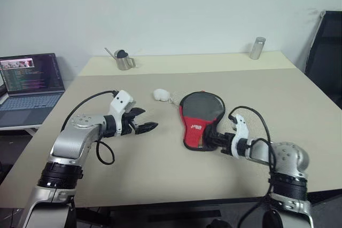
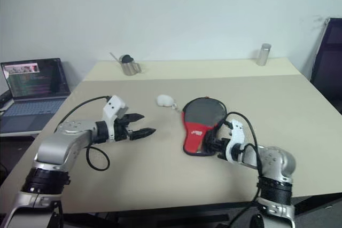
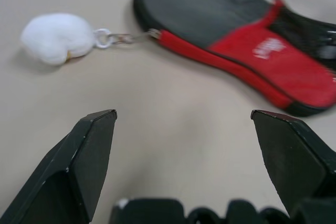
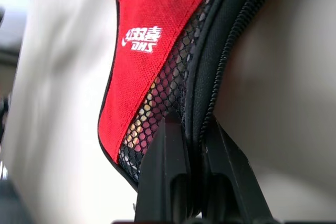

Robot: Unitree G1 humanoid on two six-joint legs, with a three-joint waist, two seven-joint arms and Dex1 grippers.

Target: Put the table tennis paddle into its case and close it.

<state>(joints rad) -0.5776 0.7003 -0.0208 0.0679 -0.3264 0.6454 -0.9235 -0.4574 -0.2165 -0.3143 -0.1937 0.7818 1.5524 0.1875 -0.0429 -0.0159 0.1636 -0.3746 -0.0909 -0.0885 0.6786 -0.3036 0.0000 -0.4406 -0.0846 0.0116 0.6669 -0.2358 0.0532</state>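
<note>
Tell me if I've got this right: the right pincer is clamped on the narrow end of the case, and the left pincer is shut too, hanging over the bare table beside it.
Not quite. The left pincer is open, its fingers spread wide over the bare table, as the left wrist view shows. The rest holds: the right pincer is clamped on the narrow end of the case.

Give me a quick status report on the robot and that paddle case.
Left gripper open, hovering clear. Right gripper shut on the case at its zipper edge. Fluffy charm lies beside it. Nothing blocking.

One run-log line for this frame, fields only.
left gripper: open, hovering beside case | right gripper: shut on case edge | charm: on table
</note>
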